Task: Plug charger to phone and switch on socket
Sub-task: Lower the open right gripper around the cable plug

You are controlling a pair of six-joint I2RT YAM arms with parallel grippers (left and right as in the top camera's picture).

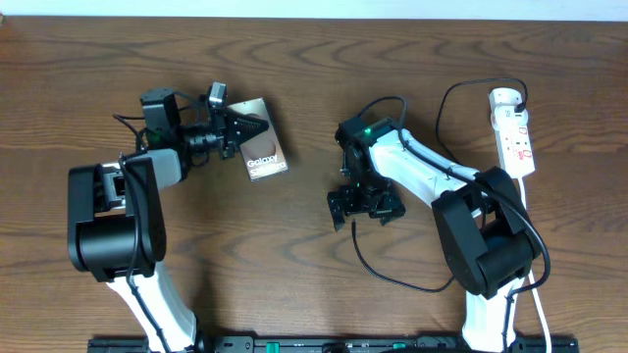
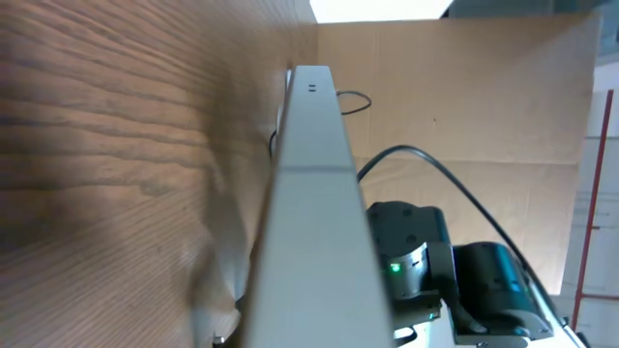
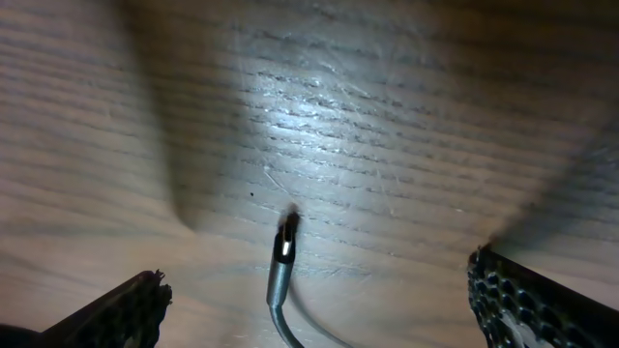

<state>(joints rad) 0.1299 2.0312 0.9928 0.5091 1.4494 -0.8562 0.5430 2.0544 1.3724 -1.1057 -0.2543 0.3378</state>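
Left tool (image 1: 240, 126) clamped shut, wrist rolled sideways, right tool (image 1: 365, 208) spread wide, pointing downward

Surface (image 1: 314, 59): brown wood, visible grain, low sheen.
Socket (image 1: 514, 132): smooth white plastic.
Charger (image 3: 282, 253): matt black cable, shiny metal tip.
Phone (image 1: 263, 152): smooth bronze-brown face, faint gloss.
Right pincer (image 1: 366, 211) pads (image 3: 527, 304): black, honeycomb-textured.
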